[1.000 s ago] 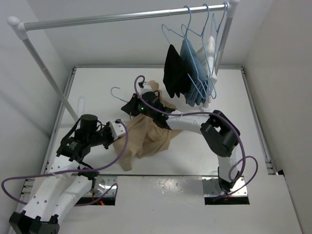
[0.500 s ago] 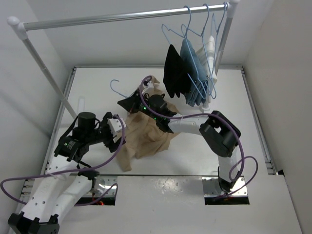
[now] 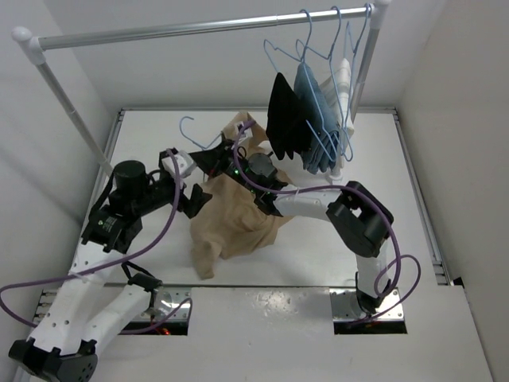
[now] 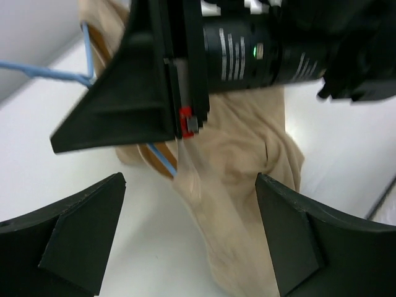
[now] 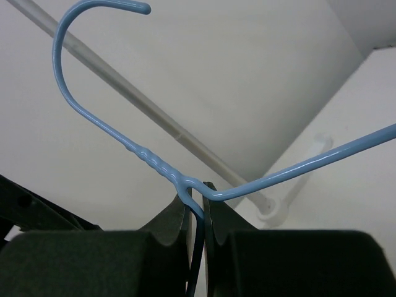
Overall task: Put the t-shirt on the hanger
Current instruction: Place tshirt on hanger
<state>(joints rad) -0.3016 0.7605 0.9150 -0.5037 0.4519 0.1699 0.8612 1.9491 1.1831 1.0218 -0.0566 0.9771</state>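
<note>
A: What is the right gripper doing?

B: It is clamped on the hanger. Its two fingers pinch the wire just below the twisted neck.

A: Which way does the hanger point?

B: The hook goes out past the fingertips, up and away from the wrist. In the wrist view its open end curls over to the right. From above, the hook points far-left of the gripper, toward the pole.

A: And its long axis?

B: It lies across the jaws. One shoulder wire leaves the neck and runs off to the right of the fingers, rising a little. Another wire drops between the fingers. The rest is hidden by the gripper and the cloth, so I cannot tell how level it sits.

A: Where is the t-shirt?

B: It is bunched under and behind the right gripper. Its length runs from a far end beyond the wrist to a near-left tail on the table. In the left wrist view, a short piece of the blue wire passes into the cloth just below the right gripper's finger.

A: And the left gripper?

B: It is spread wide and grasping nothing. It sits on the near side of the right gripper, which lies straight ahead of its fingers. A fold of the shirt lies between those fingers. I cannot tell whether they touch it.
</note>
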